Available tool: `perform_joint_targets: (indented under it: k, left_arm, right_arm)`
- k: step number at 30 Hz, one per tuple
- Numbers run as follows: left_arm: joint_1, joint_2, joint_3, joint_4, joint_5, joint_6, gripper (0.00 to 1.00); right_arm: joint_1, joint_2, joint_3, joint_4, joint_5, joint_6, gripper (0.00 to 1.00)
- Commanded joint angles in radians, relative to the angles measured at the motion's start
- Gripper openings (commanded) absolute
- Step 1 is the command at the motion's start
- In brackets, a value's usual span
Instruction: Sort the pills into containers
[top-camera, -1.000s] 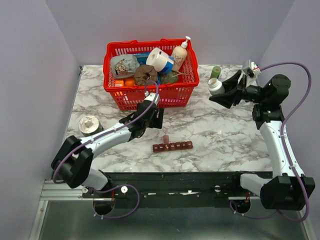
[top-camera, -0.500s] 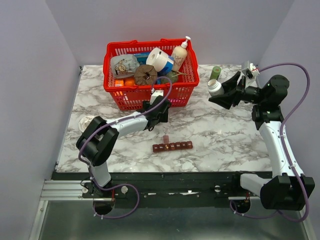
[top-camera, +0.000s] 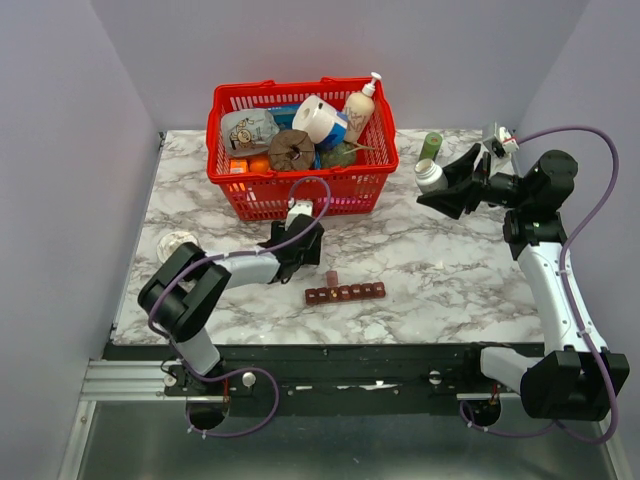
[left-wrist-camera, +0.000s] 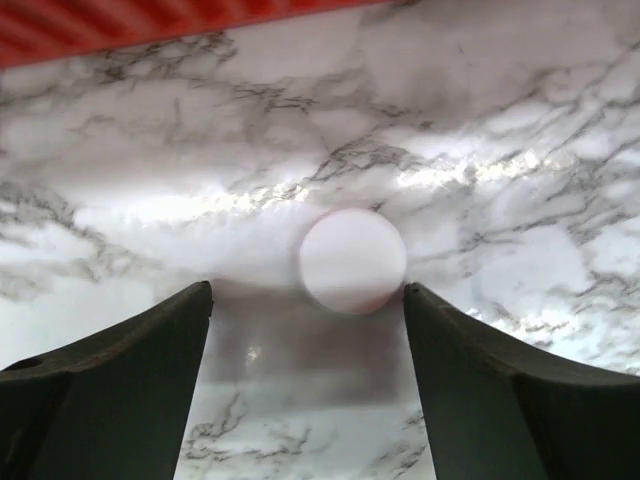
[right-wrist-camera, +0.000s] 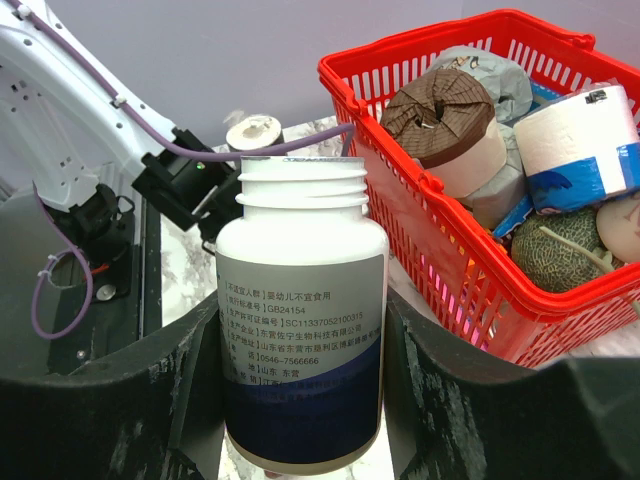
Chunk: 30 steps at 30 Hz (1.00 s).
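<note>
Containers strip (top-camera: 345, 293) lies lower ctr of top view on counter (top-camera: 450, 270), contents too small to tell; L pincer (left-wrist-camera: 307, 292) spread wide around one white pill (left-wrist-camera: 352, 260), R pincer (right-wrist-camera: 300, 395) clamped on uncapped bottle (right-wrist-camera: 300, 290), so sorting looks barely begun.

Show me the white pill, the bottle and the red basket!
white pill (left-wrist-camera: 352, 261): left wrist view, its middle.
bottle (right-wrist-camera: 300, 300): right wrist view, its label.
red basket (top-camera: 250, 192): top external view, front wall.

Bare bench (top-camera: 440, 260) lies open right of the containers (top-camera: 345, 293), while the red basket (top-camera: 300, 190) and the left arm (top-camera: 250, 265) crowd their far side.
</note>
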Motion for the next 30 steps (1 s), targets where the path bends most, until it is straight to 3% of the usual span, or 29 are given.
perform_joint_targets:
  k: [1, 10, 25, 27, 28, 30]
  left_arm:
    - [0.003, -0.071, -0.055, 0.141, 0.066, 0.17, 0.86]
    - [0.006, 0.067, 0.057, 0.093, 0.162, 0.332, 0.86]
    - [0.018, 0.076, 0.011, 0.055, 0.167, 0.217, 0.76]
    - [0.018, 0.081, 0.003, 0.058, 0.17, 0.212, 0.73]
    - [0.018, 0.084, 0.003, 0.058, 0.172, 0.207, 0.66]
    - [0.02, 0.089, 0.009, 0.055, 0.17, 0.2, 0.65]
  right_arm:
    - [0.008, -0.004, -0.005, 0.013, -0.015, -0.013, 0.13]
    - [0.008, -0.012, -0.012, 0.01, -0.016, -0.016, 0.13]
    - [0.008, -0.013, -0.01, 0.006, -0.023, -0.022, 0.13]
    - [0.006, -0.012, -0.012, 0.006, -0.023, -0.022, 0.13]
    - [0.006, -0.013, -0.012, 0.006, -0.023, -0.022, 0.13]
    - [0.006, -0.015, -0.012, 0.006, -0.023, -0.02, 0.13]
